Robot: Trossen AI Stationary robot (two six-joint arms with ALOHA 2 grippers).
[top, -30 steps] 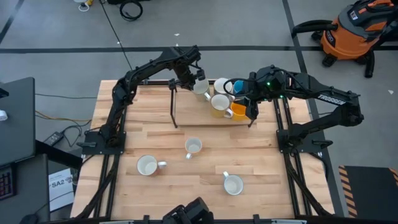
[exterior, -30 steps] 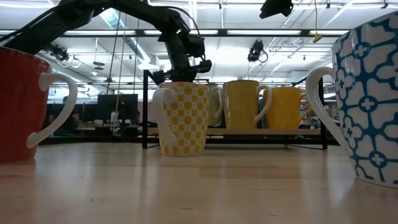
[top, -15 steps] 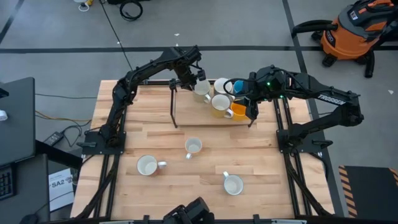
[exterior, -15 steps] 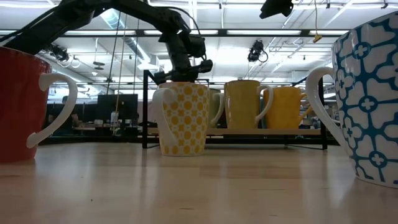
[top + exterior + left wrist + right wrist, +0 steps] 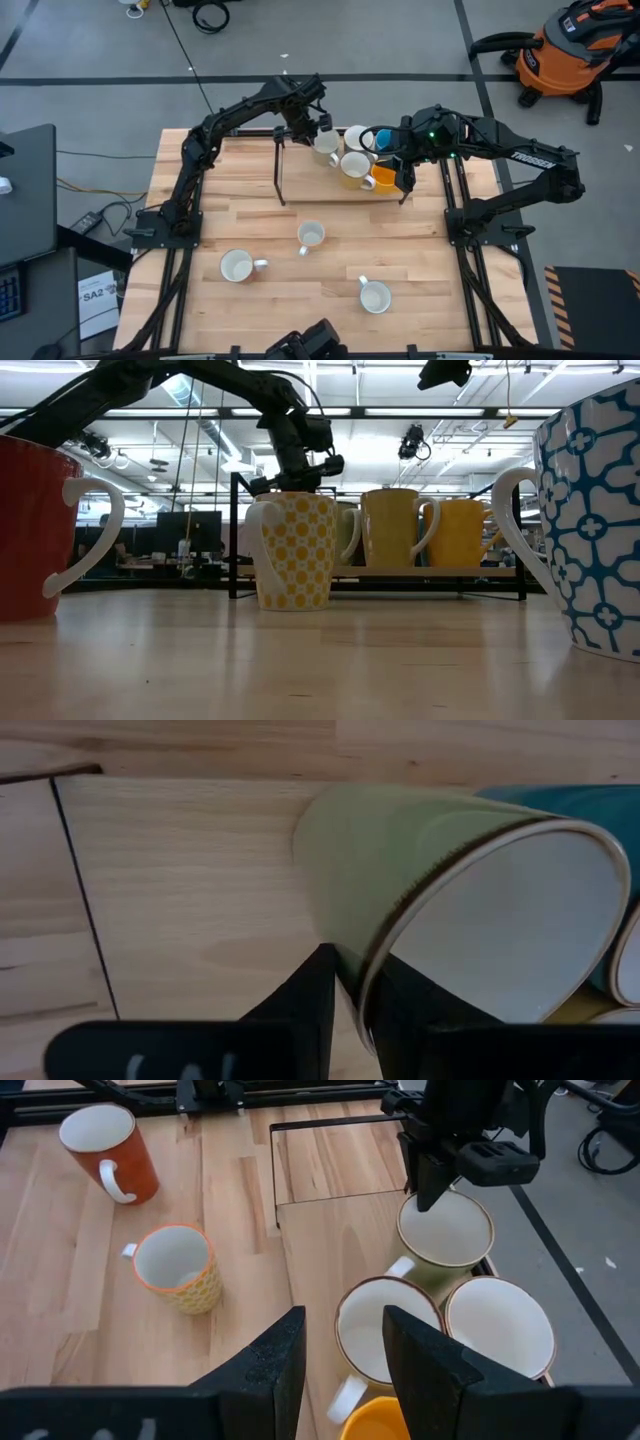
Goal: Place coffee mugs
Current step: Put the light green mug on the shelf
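Observation:
A pale green mug (image 5: 324, 145) stands on a low wooden shelf (image 5: 305, 170) at the table's far side, beside a teal mug (image 5: 357, 136), a blue one (image 5: 382, 138), a yellow one (image 5: 352, 167) and an orange one (image 5: 385, 179). My left gripper (image 5: 358, 995) is shut on the green mug's rim. My right gripper (image 5: 345, 1365) hovers open above the yellow mug (image 5: 383, 1332) and the orange mug (image 5: 385, 1422), touching nothing. Three more mugs stand on the table: yellow-dotted (image 5: 311, 236), red (image 5: 237, 266) and blue-patterned (image 5: 375, 296). My left gripper pinches the pale green mug's rim (image 5: 372, 982), one finger (image 5: 318, 995) outside the wall and the other (image 5: 405, 1010) inside the cup. The fingers come from above, pointing down (image 5: 432, 1185). The mug stands upright on the wooden shelf (image 5: 330, 1245), close to the other mugs.
The shelf's black metal frame (image 5: 279, 170) rises around the board. In the low view the dotted mug (image 5: 295, 550), red mug (image 5: 35, 530) and blue-patterned mug (image 5: 595, 510) stand in the foreground. Bare wood (image 5: 420, 250) lies between them and the shelf.

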